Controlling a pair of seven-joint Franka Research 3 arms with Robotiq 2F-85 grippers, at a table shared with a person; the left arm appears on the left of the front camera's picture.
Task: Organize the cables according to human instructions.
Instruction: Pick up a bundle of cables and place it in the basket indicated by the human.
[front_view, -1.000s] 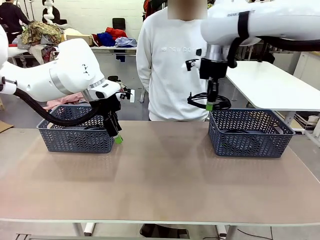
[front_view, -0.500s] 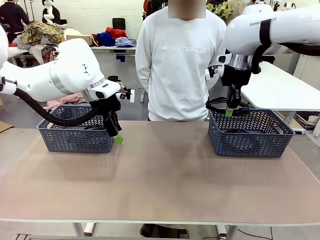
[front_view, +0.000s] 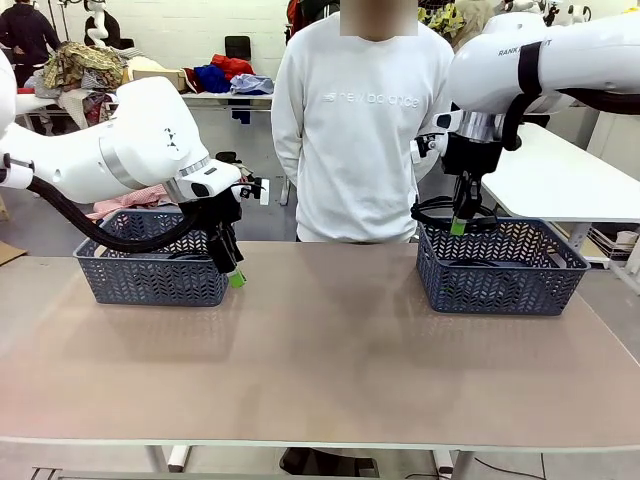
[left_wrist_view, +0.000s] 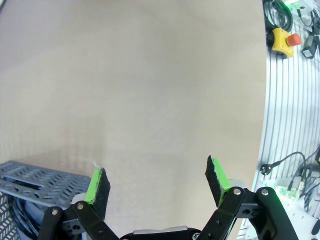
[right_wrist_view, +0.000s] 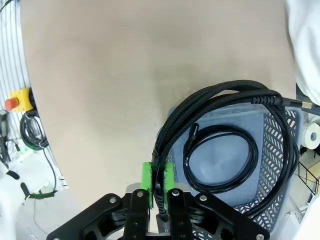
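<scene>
The right gripper (front_view: 459, 226) is pinching a coiled black braided cable (right_wrist_view: 235, 145) over the right-hand blue-grey plastic lattice basket (front_view: 500, 268), while the left gripper (left_wrist_view: 156, 184) is hanging spread.

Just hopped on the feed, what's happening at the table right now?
The right end effector is shut on a coiled black cable, holding it over the right basket, where another cable already lies. The left end effector is open and holds nothing, beside the left basket. A person stands across the table.

Black coiled cable (right_wrist_view: 235, 145) hanging; another (right_wrist_view: 220, 159) in basket (right_wrist_view: 280, 145).
</scene>
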